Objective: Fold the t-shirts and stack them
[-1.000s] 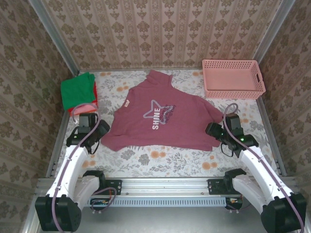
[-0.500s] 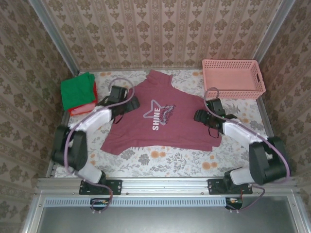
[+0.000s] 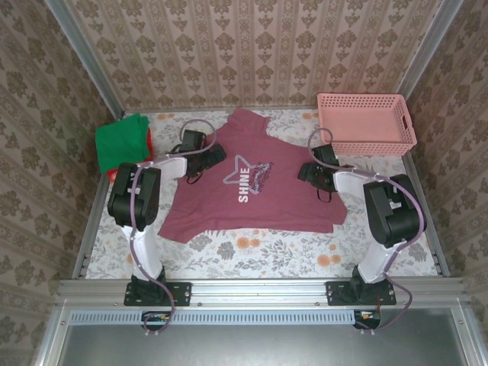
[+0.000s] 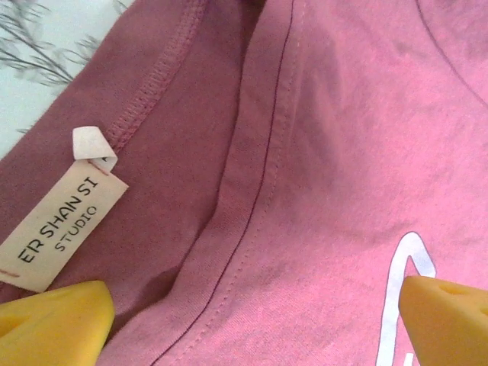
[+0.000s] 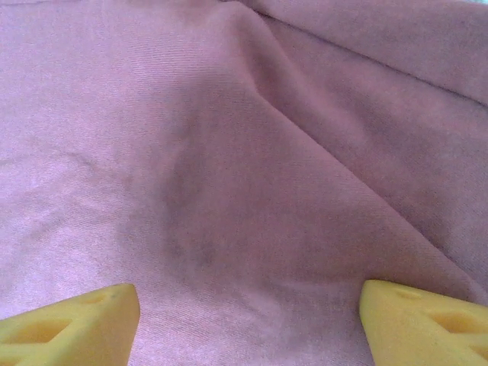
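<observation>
Flowered cloth covered the table [image 3: 252, 248], with patterned paper walls on three sides. From above, the maroon t-shirt [image 3: 255, 202] lay spread flat mid-table, chest print up, with both arms reaching in over its neck and bottom ends and covering part of each. The left gripper [image 3: 210, 160] and the right gripper [image 3: 309, 172] were dark shapes against the cloth there, and their fingers were too small to make out. At the far left corner sat a folded green t-shirt [image 3: 122, 141] on top of a red t-shirt [image 3: 113, 174], which showed just a thin edge. A pink basket [image 3: 366, 149] stood at the far right, apart from the shirt.

Close up, the left wrist camera caught what the overhead one could not: a cream label [image 4: 61, 229] reading "ER SHAN SI STUDIO" near a stitched hem, a seam running down the maroon t-shirt [image 4: 343, 137], and a sliver of table [image 4: 30, 61] in the corner. The left gripper [image 4: 248, 320] had its jaws spread wide, its yellow fingertips [image 4: 53, 324] cut off by the frame's edge, nothing pinched. On the right wrist camera the right gripper [image 5: 248, 320] likewise stood open over plain, softly creased cloth of the maroon t-shirt [image 5: 229, 152]; whether the tips touched it I could not tell.
</observation>
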Tool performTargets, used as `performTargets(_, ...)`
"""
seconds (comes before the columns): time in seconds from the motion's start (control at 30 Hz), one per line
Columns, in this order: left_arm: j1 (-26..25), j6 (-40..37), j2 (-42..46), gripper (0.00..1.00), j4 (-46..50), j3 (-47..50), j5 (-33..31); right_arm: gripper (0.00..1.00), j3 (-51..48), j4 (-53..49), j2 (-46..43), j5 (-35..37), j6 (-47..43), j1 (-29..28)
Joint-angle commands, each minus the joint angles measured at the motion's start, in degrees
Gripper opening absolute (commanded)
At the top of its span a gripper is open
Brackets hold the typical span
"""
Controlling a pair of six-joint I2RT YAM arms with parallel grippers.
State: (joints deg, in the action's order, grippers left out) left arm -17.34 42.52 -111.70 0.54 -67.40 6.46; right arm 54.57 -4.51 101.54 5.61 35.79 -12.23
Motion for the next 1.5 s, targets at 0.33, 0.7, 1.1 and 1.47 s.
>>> performTargets(0.33, 8.5, -0.07, 6.17, 0.99, 2.79, 11.44, -1.13, 0.82, 19.39, -9.04, 11.3, -8.68, -7.81, -2.68)
performTargets(0.7, 2.36, -2.94, 14.37, 1.0, 8.91, 7.46, -10.13, 0.8, 14.04, -7.29, 4.69, 0.83, -6.66, -1.4)
performTargets(1.1, -8.2, 4.86, 18.12, 1.0, 4.4, 18.05, -8.2, 0.78, 6.76, -5.25, 2.83, -3.46, -3.53, -3.52)
performTargets(1.47, -2.59, 6.3, 29.96, 1.0, 7.37, 35.49, -7.81, 0.78, -3.95, -3.88, -5.81, -5.82, 1.38, -11.42)
